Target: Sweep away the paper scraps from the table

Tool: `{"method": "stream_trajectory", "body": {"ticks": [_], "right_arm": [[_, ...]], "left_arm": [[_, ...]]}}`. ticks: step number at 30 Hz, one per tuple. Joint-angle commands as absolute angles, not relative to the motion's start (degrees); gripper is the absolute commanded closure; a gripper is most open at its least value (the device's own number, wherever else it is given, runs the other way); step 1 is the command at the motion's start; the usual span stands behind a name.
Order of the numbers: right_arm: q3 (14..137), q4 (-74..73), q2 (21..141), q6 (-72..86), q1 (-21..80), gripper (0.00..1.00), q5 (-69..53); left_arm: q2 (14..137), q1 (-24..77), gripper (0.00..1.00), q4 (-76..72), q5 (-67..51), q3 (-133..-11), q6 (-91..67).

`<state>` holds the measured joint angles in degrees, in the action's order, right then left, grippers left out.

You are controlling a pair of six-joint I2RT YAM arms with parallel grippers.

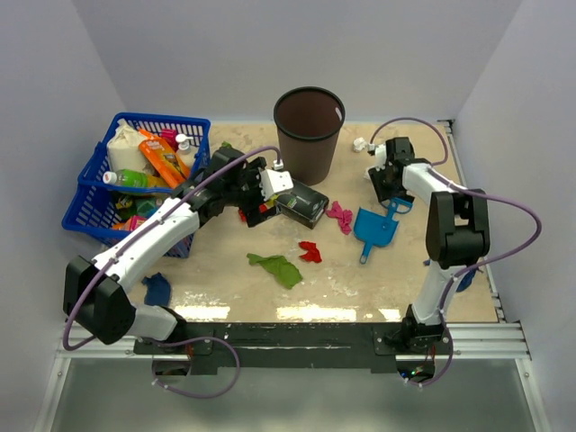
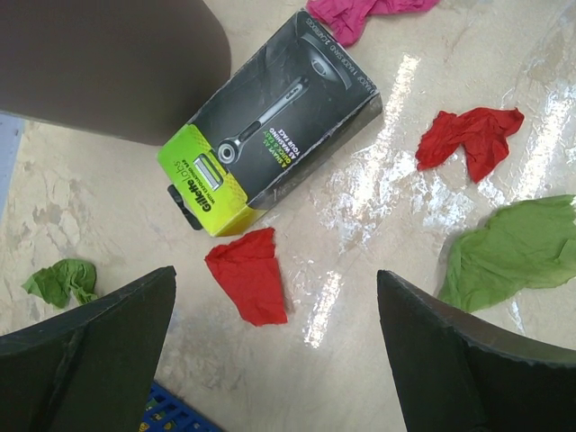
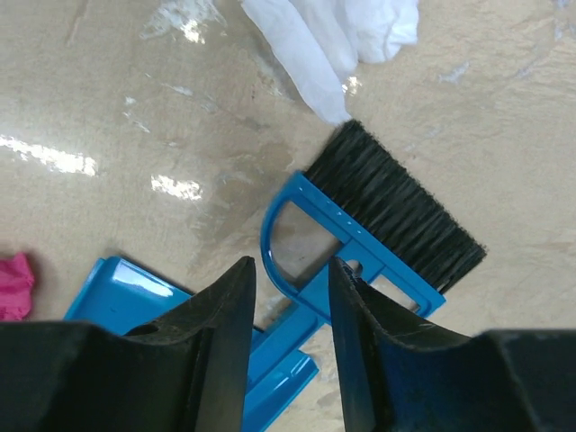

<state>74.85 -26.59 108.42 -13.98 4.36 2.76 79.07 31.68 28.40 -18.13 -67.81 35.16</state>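
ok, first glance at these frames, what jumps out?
Bright paper scraps in red, green and pink litter the middle of the table. A brown bin stands at the back, a crammed blue basket at the left edge. The right gripper hangs over a blue brush and dustpan.

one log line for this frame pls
left gripper open over red scrap | right gripper astride brush handle, grip unclear | paper scraps unswept on table

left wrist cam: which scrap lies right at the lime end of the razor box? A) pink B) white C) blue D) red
D: a red scrap lies just off the lime end of the box; the pink scrap sits at its black end.
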Motion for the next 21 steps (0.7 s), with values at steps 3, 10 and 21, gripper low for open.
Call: {"method": "stream_trajectory", "body": {"ticks": [3, 10, 21], "right_arm": [[79.18, -27.16, 111.70, -12.66, 4.22, 0.63, 0.18], [79.28, -27.68, 113.12, -11.69, 4.22, 0.76, -1.23], [78.57, -29.18, 106.18, -10.55, 3.61, 1.00, -2.19]], "left_arm": [[79.80, 31.90, 0.04, 27.77, -17.14, -67.94, 35.68], [80.16, 31.99, 0.04, 28.39, -15.91, -68.38, 36.65], [81.47, 31.90, 0.06, 25.85, -15.74, -68.38, 37.44]]}}
